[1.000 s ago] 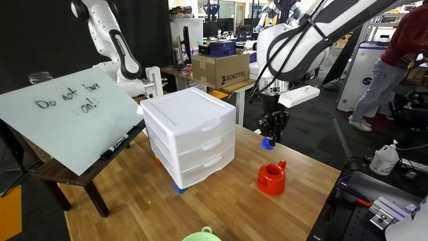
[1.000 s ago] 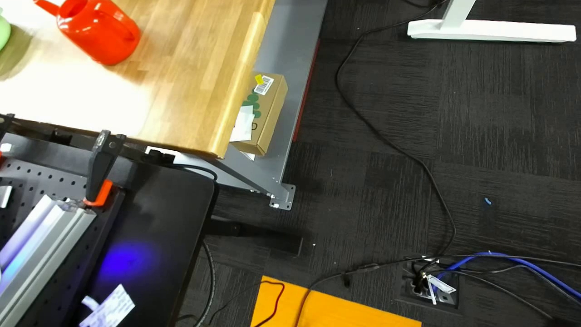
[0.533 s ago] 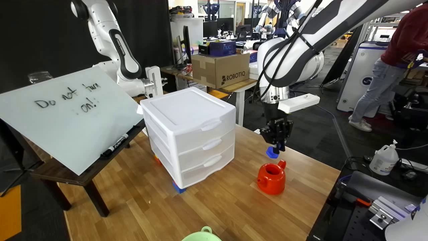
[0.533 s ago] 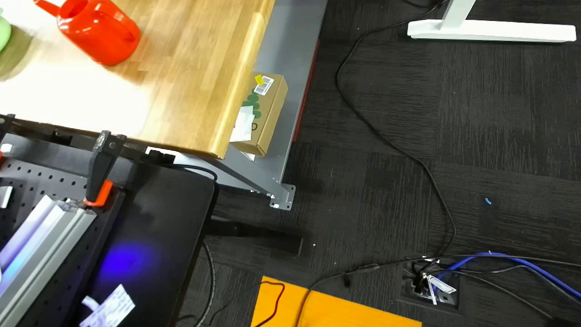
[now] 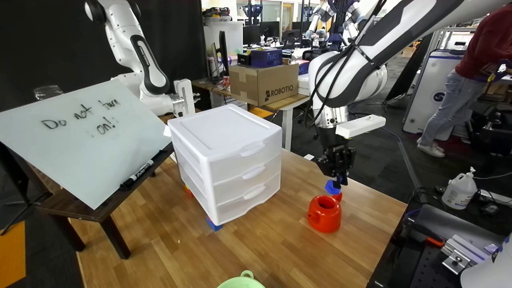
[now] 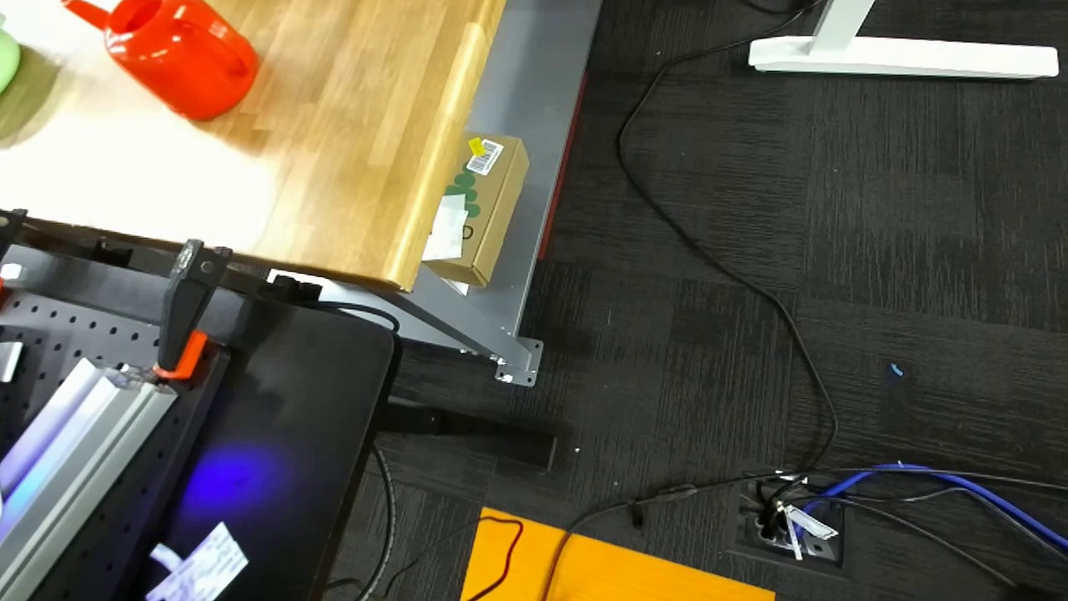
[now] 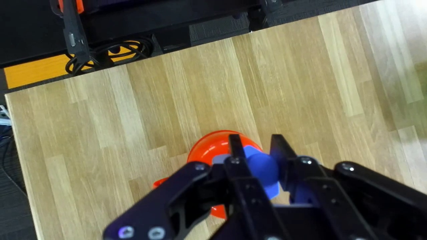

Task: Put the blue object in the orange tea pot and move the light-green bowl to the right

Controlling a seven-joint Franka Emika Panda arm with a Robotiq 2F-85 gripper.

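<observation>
The gripper [image 5: 340, 182] is shut on the blue object [image 5: 332, 187] and holds it in the air, just above and behind the orange tea pot [image 5: 325, 218] in an exterior view. In the wrist view the gripper [image 7: 257, 137] has the blue object [image 7: 262, 166] between its fingers. The tea pot [image 7: 213, 148] lies below, partly hidden by the left finger. The tea pot also shows in an exterior view [image 6: 188, 71], upright with its top open. The light-green bowl [image 5: 242, 283] is cut off at the bottom edge, and at the left edge of an exterior view [image 6: 7, 60].
White drawers [image 5: 230, 160] stand left of the tea pot, with a blue block [image 5: 214, 226] at their base. A whiteboard [image 5: 88, 140] leans on a dark stool at the left. A black side table [image 6: 284, 367] with clamps [image 6: 190, 292] borders the wooden table [image 6: 350, 167].
The gripper has moved right and down with the blue object in an exterior view, coming closer to the tea pot. The tea pot and bowl have not moved.
</observation>
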